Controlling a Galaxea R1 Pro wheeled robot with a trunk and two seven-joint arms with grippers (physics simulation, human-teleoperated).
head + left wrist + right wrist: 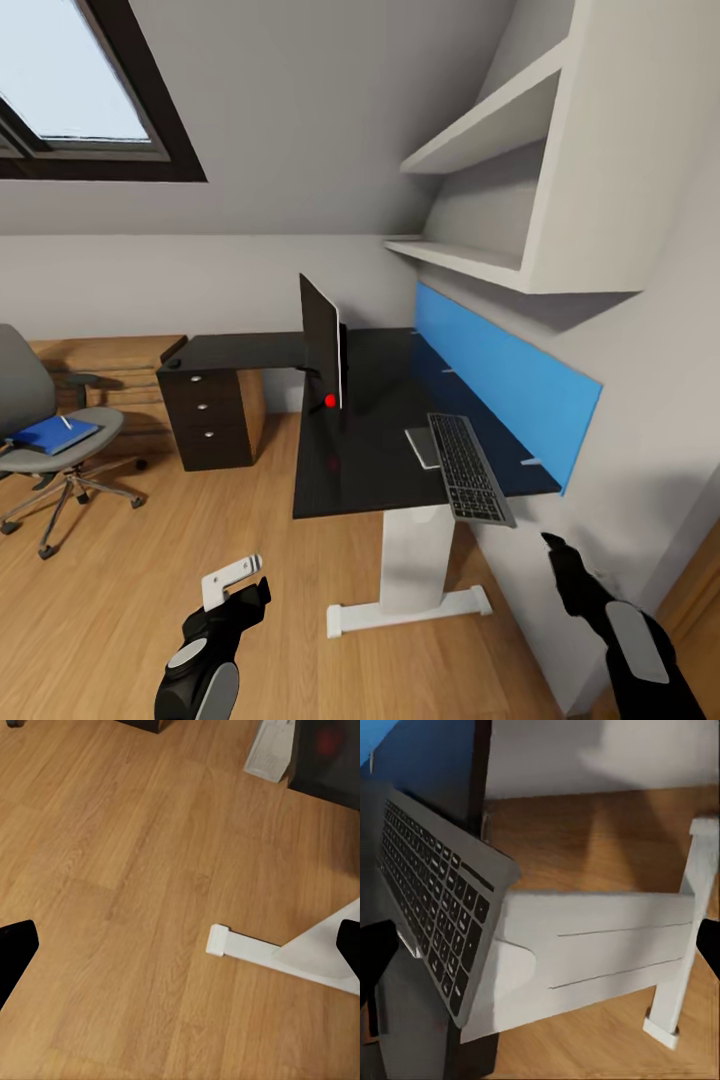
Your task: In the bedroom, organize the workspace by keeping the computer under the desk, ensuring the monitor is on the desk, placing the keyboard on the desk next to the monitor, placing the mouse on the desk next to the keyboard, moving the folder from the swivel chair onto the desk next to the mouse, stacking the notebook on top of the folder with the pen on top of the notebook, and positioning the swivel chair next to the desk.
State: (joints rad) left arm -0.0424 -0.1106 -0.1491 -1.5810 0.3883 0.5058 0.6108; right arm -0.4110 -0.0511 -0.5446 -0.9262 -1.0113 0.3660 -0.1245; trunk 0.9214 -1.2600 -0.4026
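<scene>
The black desk (370, 440) stands against the right wall. On it a dark monitor (322, 345) is seen edge-on, with a red spot near its base. The grey keyboard (468, 468) (431, 889) lies near the blue wall panel, its near end overhanging the desk's edge. Beside it lies a flat light grey item (423, 447). At the left stands the grey swivel chair (25, 385), with the blue folder (55, 433) and a pen (68, 422) on its seat. My left gripper (243, 585) hangs open over the floor. My right gripper (556, 550) is open, just short of the keyboard's overhanging end.
A dark drawer cabinet (210, 410) stands under the desk's far wing, with a low wooden unit (110, 365) behind the chair. The desk's white leg and foot (412, 590) (277, 960) rest on wood floor. White shelves (500, 130) jut out above the desk.
</scene>
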